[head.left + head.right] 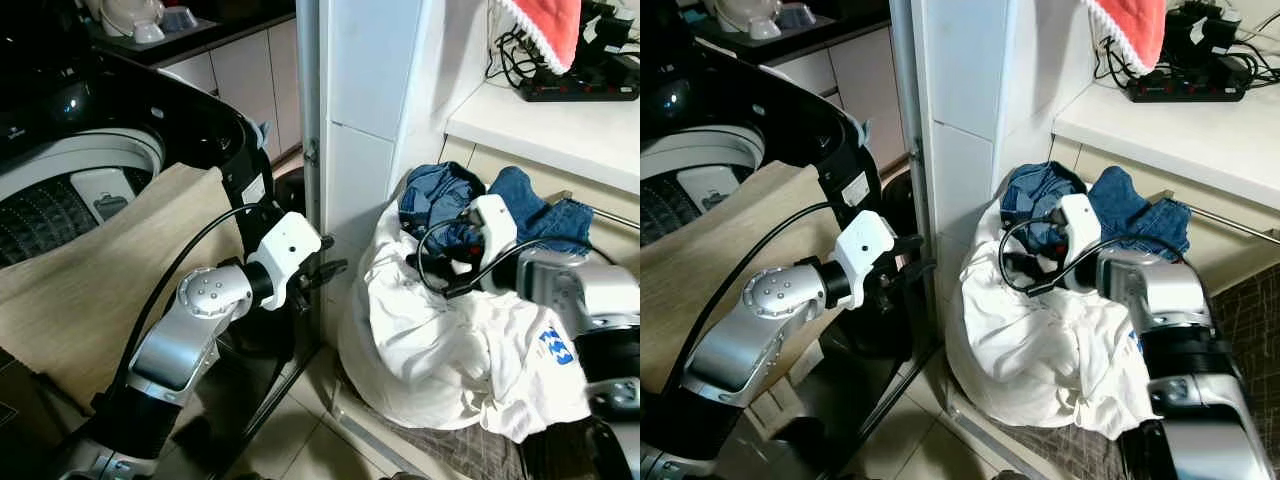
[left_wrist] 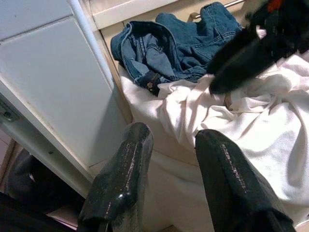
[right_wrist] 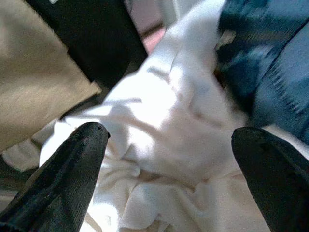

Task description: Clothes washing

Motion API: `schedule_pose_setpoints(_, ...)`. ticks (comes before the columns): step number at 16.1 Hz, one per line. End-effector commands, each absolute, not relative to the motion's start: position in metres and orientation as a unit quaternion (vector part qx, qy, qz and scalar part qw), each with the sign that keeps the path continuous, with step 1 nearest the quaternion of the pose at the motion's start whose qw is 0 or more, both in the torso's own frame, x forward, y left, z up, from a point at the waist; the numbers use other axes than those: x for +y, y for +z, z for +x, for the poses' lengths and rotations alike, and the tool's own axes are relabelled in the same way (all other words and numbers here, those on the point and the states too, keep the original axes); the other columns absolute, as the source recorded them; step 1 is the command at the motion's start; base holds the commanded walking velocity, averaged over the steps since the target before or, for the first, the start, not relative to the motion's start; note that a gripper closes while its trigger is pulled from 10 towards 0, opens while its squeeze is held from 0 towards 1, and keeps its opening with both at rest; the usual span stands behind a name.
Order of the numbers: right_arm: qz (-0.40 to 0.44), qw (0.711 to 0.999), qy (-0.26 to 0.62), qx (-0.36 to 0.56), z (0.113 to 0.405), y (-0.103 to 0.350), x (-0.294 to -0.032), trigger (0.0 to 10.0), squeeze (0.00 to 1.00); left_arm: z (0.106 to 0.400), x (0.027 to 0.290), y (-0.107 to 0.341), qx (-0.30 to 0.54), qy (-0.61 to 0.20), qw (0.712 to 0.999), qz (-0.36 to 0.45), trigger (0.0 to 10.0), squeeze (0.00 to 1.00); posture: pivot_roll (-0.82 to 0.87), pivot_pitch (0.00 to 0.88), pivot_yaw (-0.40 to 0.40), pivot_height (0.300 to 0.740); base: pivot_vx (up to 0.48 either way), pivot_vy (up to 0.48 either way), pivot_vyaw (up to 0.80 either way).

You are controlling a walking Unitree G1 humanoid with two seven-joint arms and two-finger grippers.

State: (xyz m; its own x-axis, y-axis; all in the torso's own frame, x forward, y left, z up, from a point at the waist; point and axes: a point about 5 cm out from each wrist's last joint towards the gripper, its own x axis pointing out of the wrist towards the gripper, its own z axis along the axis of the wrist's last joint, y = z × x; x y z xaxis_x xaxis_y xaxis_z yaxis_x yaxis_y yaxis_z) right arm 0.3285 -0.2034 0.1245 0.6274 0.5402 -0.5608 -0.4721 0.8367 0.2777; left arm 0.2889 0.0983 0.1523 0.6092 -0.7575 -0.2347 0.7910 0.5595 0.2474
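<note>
Beside the white tiled pillar (image 1: 365, 120), the right pincer (image 3: 169, 159) hovers wide open over the white garment (image 1: 450, 350) heaped with blue jeans (image 1: 440, 195) (below the counter (image 1: 560, 125)), while the left pincer (image 2: 169, 179), narrowly parted, points toward them, washing machine (image 1: 70, 170) behind.

White shirt (image 1: 440, 340) with a blue logo print lies between the right gripper's black fingers (image 3: 72, 169); blue denim jeans (image 1: 520, 205) beyond them; beige cloth (image 1: 90, 270) beside.
</note>
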Motion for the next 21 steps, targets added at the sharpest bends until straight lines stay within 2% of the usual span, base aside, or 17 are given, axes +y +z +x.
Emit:
schedule_pose_setpoints(1,0.043,0.897,0.288,0.332,0.330,0.121,-0.200,10.0,0.00,0.289,0.099,0.159,0.044,-0.441,0.880,0.169,10.0,0.00,-0.17,0.030,0.036,0.740,0.000,0.000,0.00)
schedule_pose_setpoints(5,0.056,0.878,0.327,0.346,0.325,0.101,-0.191,10.0,0.00,0.287,0.100,0.159,0.048,-0.446,0.877,0.170,10.0,0.00,-0.15,0.037,0.034,0.740,0.000,0.000,0.00)
schedule_pose_setpoints(6,0.058,0.875,0.331,0.348,0.325,0.100,-0.190,6.1,0.00,0.286,0.100,0.159,0.050,-0.451,0.875,0.171,10.0,0.00,-0.15,0.039,0.035,0.740,0.000,0.000,0.00)
schedule_pose_setpoints(8,0.066,0.873,0.329,0.354,0.326,0.097,-0.192,0.0,0.00,0.281,0.099,0.158,0.057,-0.471,0.864,0.169,10.0,0.00,-0.15,0.038,0.035,0.740,0.000,0.000,0.00)
schedule_pose_setpoints(13,0.070,0.870,0.334,0.356,0.325,0.096,-0.195,0.0,0.00,0.273,0.095,0.157,0.064,-0.505,0.846,0.157,10.0,0.00,-0.15,0.037,0.035,0.740,0.000,0.000,0.00)
schedule_pose_setpoints(21,0.085,0.873,0.332,0.347,0.328,0.099,-0.198,0.0,0.00,0.272,0.096,0.157,0.070,-0.507,0.845,0.158,10.0,0.00,-0.15,0.037,0.036,0.740,0.000,0.000,0.00)
